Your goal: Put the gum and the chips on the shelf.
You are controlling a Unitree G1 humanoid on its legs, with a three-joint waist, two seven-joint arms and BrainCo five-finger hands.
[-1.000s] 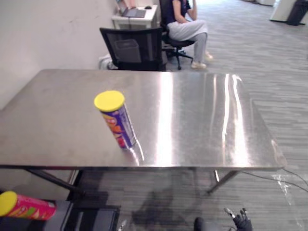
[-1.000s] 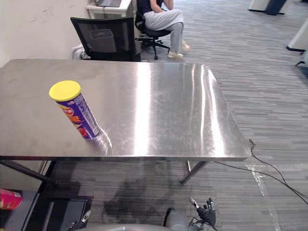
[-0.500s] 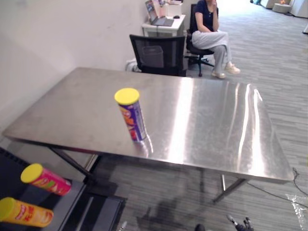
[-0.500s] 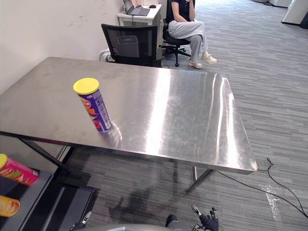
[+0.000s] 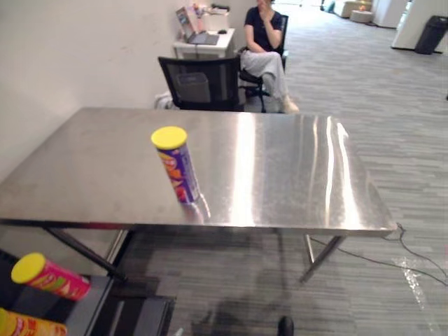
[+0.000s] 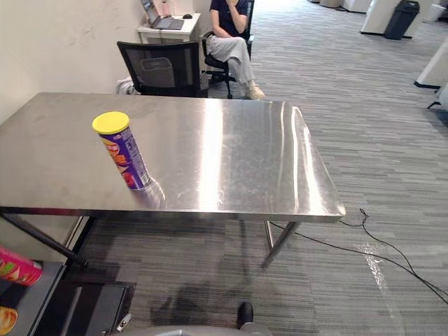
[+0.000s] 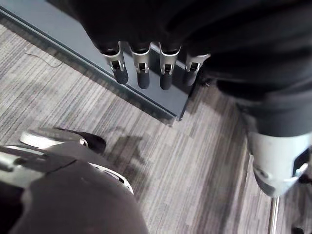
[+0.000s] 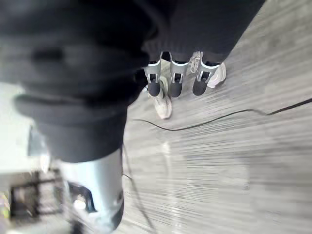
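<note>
Plainly the left hand [image 7: 142, 63] and right hand [image 8: 175, 80] hang empty, fingers loosely straight. Well apart from them, the tall purple yellow-lidded chips tube [image 5: 176, 166] stands on the shiny steel table [image 5: 294, 175]; best step close, then wrap it mid-body.

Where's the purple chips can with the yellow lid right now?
In the eye views, the purple chips can stands upright on the steel table, left of its middle, near the front edge.

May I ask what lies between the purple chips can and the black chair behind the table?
Only bare steel table, as the left eye view shows, from purple chips can to black chair.
</note>
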